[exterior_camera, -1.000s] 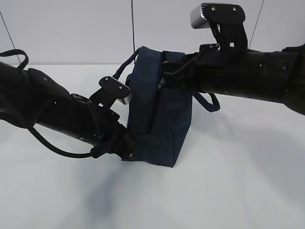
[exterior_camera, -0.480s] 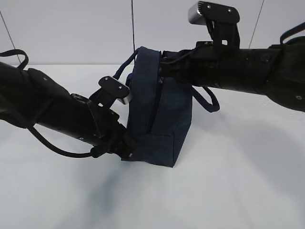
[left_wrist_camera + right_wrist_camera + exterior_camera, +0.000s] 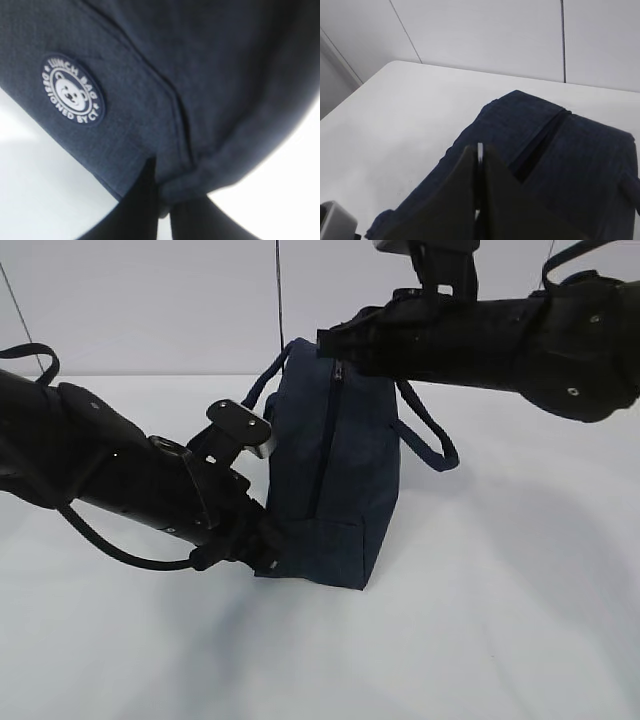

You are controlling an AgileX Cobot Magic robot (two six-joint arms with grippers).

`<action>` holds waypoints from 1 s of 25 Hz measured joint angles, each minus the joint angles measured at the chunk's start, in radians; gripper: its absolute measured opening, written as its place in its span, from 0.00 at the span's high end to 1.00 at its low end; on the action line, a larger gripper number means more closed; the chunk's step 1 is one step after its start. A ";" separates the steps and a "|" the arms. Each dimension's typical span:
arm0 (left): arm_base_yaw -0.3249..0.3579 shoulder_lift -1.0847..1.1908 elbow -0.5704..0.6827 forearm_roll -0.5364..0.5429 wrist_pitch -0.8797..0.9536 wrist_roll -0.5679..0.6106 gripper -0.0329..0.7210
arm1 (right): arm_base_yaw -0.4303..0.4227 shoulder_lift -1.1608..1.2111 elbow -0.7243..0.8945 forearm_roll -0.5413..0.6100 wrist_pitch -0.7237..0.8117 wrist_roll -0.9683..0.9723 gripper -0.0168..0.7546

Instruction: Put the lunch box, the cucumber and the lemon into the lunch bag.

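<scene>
Lunch bag (image 3: 335, 475) stands upright mid-table (image 3: 500, 620), dark navy, zipper line running down the near face. One handle loop (image 3: 428, 435) hangs off its right side.

Left gripper (image 3: 268, 545) low at the bag's bottom left corner, jaws pinched tight on a fold of the bag's fabric; left wrist view shows the cloth gathered between the closed fingers (image 3: 145, 210), round "LUNCH BAG" badge (image 3: 73, 89) above.

Right gripper (image 3: 335, 345) at the bag's top edge, jaws closed together, a thin silver ring pull (image 3: 480, 152) held between the fingertips

Lunch box, cucumber, lemon: not visible
</scene>
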 joint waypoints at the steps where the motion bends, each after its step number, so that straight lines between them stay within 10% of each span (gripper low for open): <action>1: 0.000 0.000 0.000 0.000 0.000 0.000 0.95 | -0.002 0.013 -0.013 0.000 0.004 0.000 0.97; 25: 0.000 0.000 0.000 -0.002 0.005 0.000 0.95 | -0.052 0.269 -0.387 0.004 0.144 0.000 0.97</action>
